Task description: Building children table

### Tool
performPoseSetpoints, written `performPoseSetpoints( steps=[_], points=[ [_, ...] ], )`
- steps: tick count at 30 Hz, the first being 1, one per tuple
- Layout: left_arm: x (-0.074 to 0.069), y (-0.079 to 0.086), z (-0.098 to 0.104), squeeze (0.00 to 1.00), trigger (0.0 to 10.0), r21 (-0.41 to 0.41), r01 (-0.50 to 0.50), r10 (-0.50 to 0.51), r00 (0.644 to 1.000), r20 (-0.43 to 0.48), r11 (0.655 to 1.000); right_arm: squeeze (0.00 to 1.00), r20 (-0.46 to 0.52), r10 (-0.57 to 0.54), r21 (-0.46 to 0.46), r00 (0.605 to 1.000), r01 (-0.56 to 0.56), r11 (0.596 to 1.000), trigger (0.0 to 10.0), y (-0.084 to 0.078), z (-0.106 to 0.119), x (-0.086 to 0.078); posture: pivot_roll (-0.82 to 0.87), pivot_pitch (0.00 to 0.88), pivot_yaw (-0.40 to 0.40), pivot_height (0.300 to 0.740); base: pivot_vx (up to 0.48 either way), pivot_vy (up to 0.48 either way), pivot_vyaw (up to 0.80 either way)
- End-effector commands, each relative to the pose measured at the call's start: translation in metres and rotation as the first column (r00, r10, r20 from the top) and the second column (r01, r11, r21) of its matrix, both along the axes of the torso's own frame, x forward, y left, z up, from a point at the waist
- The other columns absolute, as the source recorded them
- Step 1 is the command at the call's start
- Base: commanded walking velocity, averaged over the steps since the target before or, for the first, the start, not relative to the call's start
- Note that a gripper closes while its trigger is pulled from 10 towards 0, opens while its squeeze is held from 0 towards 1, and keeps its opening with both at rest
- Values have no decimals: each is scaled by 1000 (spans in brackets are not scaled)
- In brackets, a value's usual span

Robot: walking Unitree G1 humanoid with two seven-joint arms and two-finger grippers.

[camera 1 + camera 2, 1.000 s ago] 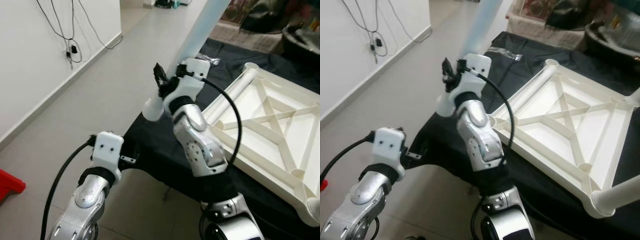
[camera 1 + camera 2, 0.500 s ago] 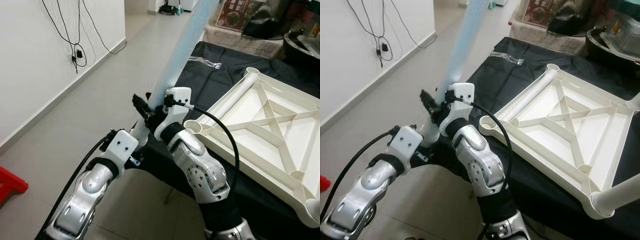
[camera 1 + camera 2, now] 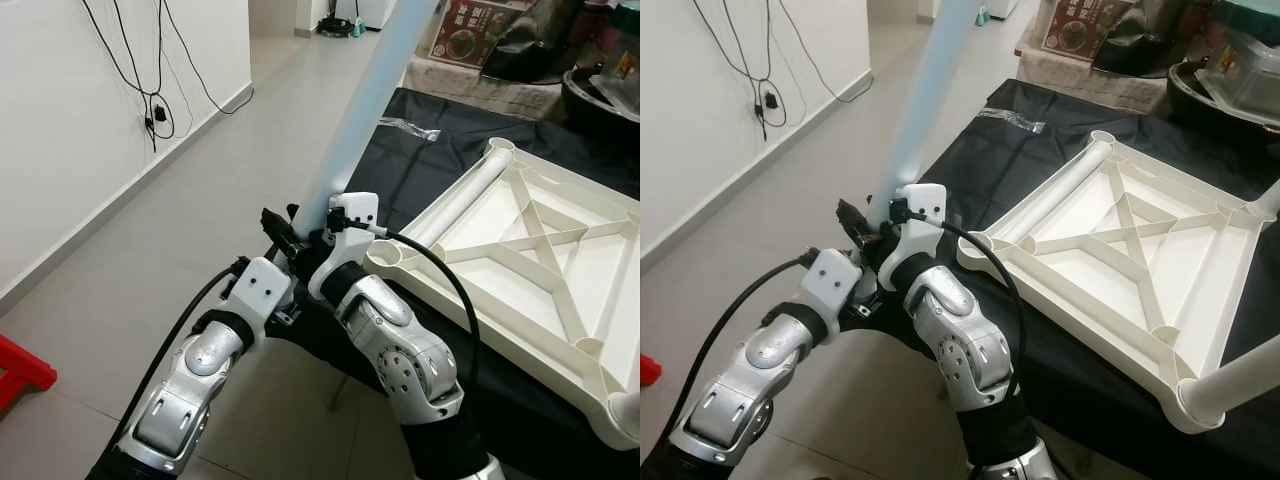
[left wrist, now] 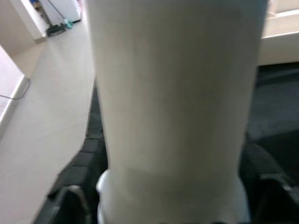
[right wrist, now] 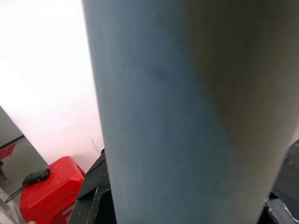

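Left eye: right gripper point(image 3: 290, 232) grasps the leg point(image 3: 372, 105) near its lower end; leg slants up and away, above the floor point(image 3: 150, 270); left gripper point(image 3: 283, 300) just beside that end, fingers hidden, cannot tell its state
Right eye: tabletop point(image 3: 1110, 270) lies upside down on a black cloth point(image 3: 980, 150); nearest corner socket point(image 3: 978, 247) empty, just beside the right wrist
Left wrist: leg close up, its rounded end near the camera, cloth behind
Right wrist: leg at close range; red object point(image 5: 44, 196) on the floor behind
Step, my guess: seating the leg in that socket
Doing it well: swing leg upright, line the end over the socket, steady with the left, push straight down
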State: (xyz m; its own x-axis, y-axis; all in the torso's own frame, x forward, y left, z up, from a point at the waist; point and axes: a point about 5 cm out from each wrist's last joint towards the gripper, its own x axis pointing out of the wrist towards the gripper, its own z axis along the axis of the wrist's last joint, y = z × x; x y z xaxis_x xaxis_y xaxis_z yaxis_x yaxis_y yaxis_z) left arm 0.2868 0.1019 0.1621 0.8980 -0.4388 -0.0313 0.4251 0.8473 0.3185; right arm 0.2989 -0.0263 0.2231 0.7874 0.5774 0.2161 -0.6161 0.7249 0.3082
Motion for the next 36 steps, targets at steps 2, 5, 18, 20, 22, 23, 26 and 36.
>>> performPoseSetpoints(
  steps=[2, 5, 18, 20, 22, 23, 26, 36],
  points=[
    [3, 2, -4, 0, 0, -8, -21, 21, 1000, -11, 1000, 0, 5, 40, 11, 999, -40, 999, 10000, 5, 3, -6, 91, 96, -71, 740, 0, 0, 0],
    [5, 2, -7, 0, 0, 9, -30, 30, 999, -19, 1000, 0, 5, 27, 9, 1000, -27, 1000, 10000, 3, 3, -4, 93, 93, -72, 740, 0, 0, 0],
    [-11, 13, -3, 0, 10000, -164, 197, -220, 966, -138, 967, 0, 103, 146, -28, 984, -144, 989, 10000, -21, 13, 15, 98, 85, -69, 740, 0, 0, 0],
    [-15, 17, -2, 0, 10000, -179, 250, -279, 946, -164, 952, 0, 91, 223, -27, 971, -221, 975, 10000, -25, 12, 16, 103, 83, -66, 740, 0, 0, 0],
    [-22, 24, 0, 0, 10000, -202, 320, -358, 912, -201, 926, 0, 64, 347, -37, 936, -345, 938, 10000, -29, 10, 14, 107, 81, -63, 740, 0, 0, 0],
    [-25, 27, 1, 0, 10000, -228, 351, -400, 888, -227, 908, 0, 63, 412, -38, 909, -410, 911, 10000, -31, 10, 12, 107, 81, -63, 740, 0, 0, 0],
    [-31, 31, 2, 0, 10000, -279, 385, -455, 852, -258, 880, 0, 52, 517, -50, 855, -514, 856, 10000, -31, 9, 6, 107, 80, -63, 740, 0, 0, 0],
    [-61, 33, -7, 0, 10000, -418, 462, -609, 709, -357, 783, 0, -4, 741, -128, 671, -736, 665, 10000, -30, 0, -14, 106, 77, -63, 740, 0, 0, 0]
  ],
)
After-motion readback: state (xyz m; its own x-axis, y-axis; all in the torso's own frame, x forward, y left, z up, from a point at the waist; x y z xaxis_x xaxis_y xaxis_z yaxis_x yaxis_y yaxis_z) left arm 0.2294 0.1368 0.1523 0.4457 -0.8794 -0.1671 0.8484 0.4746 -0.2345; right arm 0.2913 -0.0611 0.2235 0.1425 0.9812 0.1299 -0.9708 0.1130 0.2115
